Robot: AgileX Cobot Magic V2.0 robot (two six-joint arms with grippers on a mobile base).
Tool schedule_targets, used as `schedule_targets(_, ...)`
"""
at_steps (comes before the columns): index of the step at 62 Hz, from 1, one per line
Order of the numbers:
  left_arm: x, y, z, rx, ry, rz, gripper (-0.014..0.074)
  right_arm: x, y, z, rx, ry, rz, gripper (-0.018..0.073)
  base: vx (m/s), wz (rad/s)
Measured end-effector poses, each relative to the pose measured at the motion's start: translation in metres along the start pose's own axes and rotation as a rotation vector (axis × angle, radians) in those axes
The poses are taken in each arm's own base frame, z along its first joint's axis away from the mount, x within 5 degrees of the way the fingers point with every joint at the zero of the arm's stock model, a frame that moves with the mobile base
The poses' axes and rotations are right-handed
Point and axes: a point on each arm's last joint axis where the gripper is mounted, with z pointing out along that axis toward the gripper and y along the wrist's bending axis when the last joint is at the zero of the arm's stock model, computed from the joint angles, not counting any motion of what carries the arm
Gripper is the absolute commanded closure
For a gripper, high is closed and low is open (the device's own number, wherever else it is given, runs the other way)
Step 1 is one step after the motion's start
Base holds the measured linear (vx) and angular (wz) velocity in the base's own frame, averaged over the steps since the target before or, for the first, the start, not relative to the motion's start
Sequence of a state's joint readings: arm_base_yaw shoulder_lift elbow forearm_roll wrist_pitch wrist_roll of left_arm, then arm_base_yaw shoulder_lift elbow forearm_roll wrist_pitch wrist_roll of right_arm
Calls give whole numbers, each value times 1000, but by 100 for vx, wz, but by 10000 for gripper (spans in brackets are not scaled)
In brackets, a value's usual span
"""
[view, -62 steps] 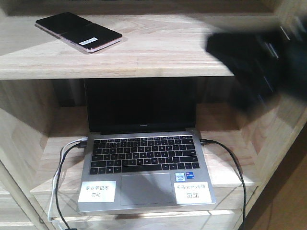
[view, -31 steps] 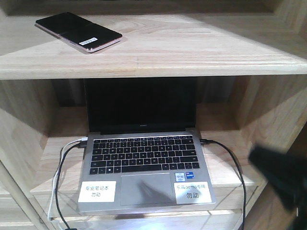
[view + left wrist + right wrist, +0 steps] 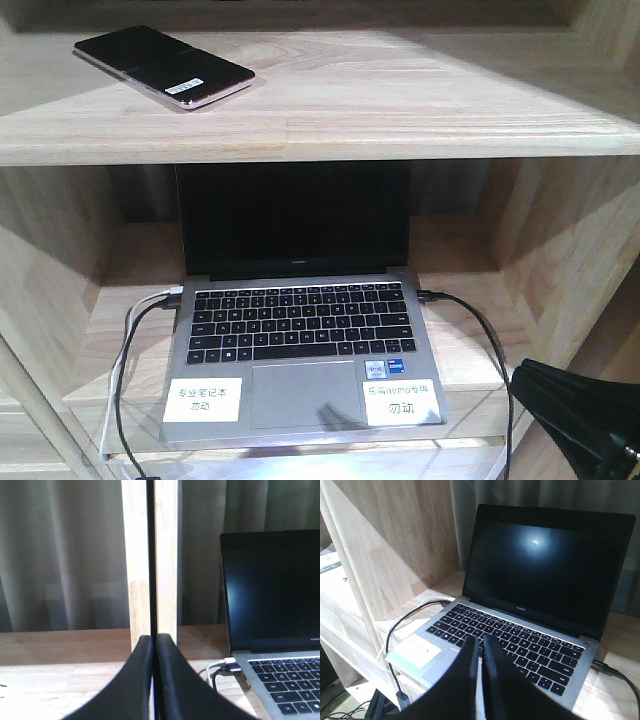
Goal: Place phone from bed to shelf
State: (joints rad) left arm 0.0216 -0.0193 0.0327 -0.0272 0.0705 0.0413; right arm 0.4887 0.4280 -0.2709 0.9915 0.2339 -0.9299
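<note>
- The phone (image 3: pixel 163 67) lies flat on the upper board of the shelf (image 3: pixel 400 100), toward its left end, set at a slant to the front edge; its white sticker sits near the end that points to the front, and the pinkish rim shows along that side.
- Nothing touches the phone, and neither gripper is near it.
- In the compartment below stands an open grey laptop (image 3: pixel 300 330), screen dark, with two white labels on the palm rest either side of the trackpad.
- A white and a black cable (image 3: pixel 130 330) leave the laptop's left side, and another black cable (image 3: pixel 480 330) leaves its right side and drops over the board's front edge.
- The left gripper (image 3: pixel 155 680) has its black fingers pressed together with nothing between them; it faces an upright plank of the shelf, with a grey curtain (image 3: pixel 65 555) behind and the laptop off to one side.
- The right gripper (image 3: pixel 481 680) is also clenched and holds nothing; it is off to the laptop's right.
- In the front view only the dark right gripper shows at the lower right corner, cut off by the frame.
- The bed is not in any view.
</note>
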Motion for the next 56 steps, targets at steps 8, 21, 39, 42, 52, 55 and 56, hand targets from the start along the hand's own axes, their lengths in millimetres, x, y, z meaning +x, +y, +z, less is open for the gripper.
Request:
schedule_targets(8,0,0,0,0,0,0,595,0,0,0,0,0,0,564,0,0)
schedule_targets(21,0,0,0,0,0,0,595,0,-1,0,7,-5,0,564,0,0)
schedule_targets(39,0,0,0,0,0,0,595,2,-4,0,49,21,34,564,0,0)
schedule_targets(42,0,0,0,0,0,0,595,3,-6,0,69,35,46,564,0,0)
schedule_targets(52,0,0,0,0,0,0,595,6,-12,-1,140,60,101,564,0,0)
schedule_targets(55,0,0,0,0,0,0,595,6,-14,-1,159,56,105,564,0,0)
schedule_targets(56,0,0,0,0,0,0,595,6,-15,-1,163,53,104,564,0,0)
